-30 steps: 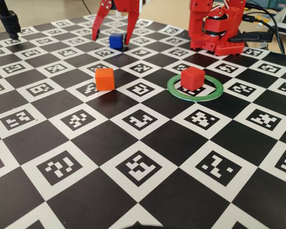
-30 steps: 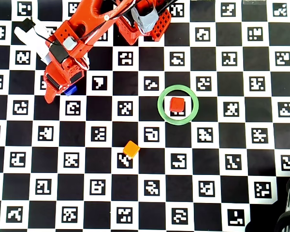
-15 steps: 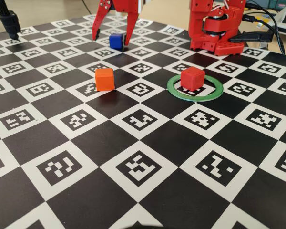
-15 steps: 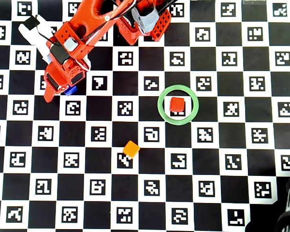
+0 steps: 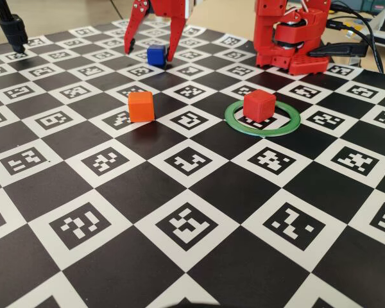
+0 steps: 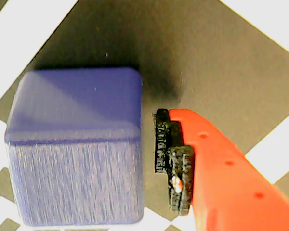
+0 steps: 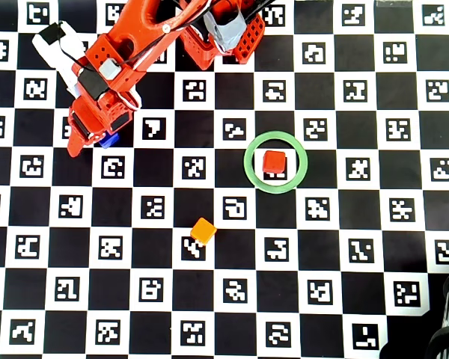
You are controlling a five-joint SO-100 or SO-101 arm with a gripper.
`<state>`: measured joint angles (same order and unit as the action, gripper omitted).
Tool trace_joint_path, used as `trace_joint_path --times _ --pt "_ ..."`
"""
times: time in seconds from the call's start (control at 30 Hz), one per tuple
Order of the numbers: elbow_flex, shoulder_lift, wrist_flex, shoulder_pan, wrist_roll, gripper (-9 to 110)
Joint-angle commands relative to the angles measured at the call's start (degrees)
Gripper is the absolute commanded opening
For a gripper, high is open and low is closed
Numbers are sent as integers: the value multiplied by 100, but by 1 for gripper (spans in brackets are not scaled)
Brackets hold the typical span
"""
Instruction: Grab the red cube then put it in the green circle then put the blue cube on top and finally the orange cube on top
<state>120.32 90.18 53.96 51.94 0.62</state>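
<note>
The red cube (image 5: 259, 104) sits inside the green circle (image 5: 234, 120); both also show in the overhead view, the cube (image 7: 274, 161) within the ring (image 7: 251, 173). The orange cube (image 5: 141, 106) stands alone left of the ring, and in the overhead view (image 7: 203, 230) it lies below the ring's left. The blue cube (image 5: 156, 55) rests on the board at the far side. My red gripper (image 5: 151, 49) is open and straddles it, one finger on each side. In the wrist view the blue cube (image 6: 77, 149) fills the left, and one padded finger (image 6: 172, 163) stands just right of it with a thin gap. In the overhead view the arm hides most of the blue cube (image 7: 109, 140).
The arm's red base (image 5: 289, 38) stands at the far right of the checkerboard with cables behind it. A black stand (image 5: 13, 29) is at the far left corner. The board (image 5: 179, 224) is covered in marker squares.
</note>
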Motion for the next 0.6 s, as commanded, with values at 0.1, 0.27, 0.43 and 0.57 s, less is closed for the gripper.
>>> trace_joint_path --times 0.1,0.27,0.43,0.57 --pt "-325 26 70 -44 0 42" --pt "-325 18 70 -44 0 36" --pt "-290 44 35 -44 18 17" --pt "-255 70 9 -44 35 10"
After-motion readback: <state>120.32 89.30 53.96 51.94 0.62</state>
